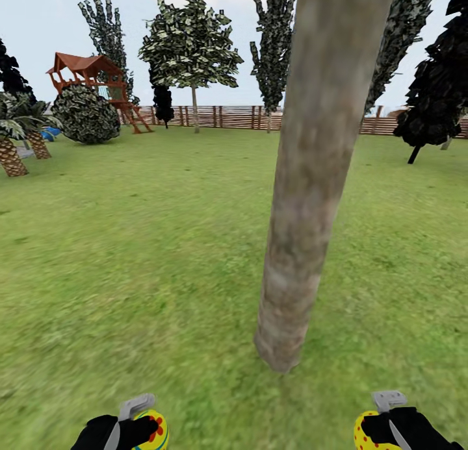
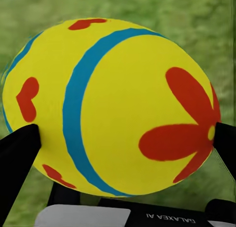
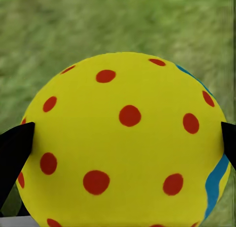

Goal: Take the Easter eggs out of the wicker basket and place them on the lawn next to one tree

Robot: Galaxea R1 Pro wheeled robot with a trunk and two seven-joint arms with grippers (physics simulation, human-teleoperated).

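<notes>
A thick grey-brown tree [image 1: 305, 203] trunk rises from the lawn [image 1: 143, 255] right in front of me, leaning slightly. My left gripper [image 1: 133, 430] is at the bottom left, shut on a yellow Easter egg [image 1: 155, 432] [image 2: 118, 106] with a blue band and red flowers and hearts. At the bottom right my right gripper [image 1: 383, 430] is shut on a second yellow Easter egg [image 1: 365, 434] [image 3: 123, 143] covered in red dots, with a blue zigzag on one side. Black fingers [image 2: 17, 153] [image 3: 14, 148] press on each egg's sides. The wicker basket is out of view.
Grass stretches all around the trunk. Far back runs a brown slat fence [image 1: 234, 117], with a red-roofed playhouse [image 1: 91, 73], a round bush [image 1: 84, 115] and palms [image 1: 13, 145] at the left, slim trees [image 1: 192, 47] behind, and dark trees [image 1: 435, 99] at the right.
</notes>
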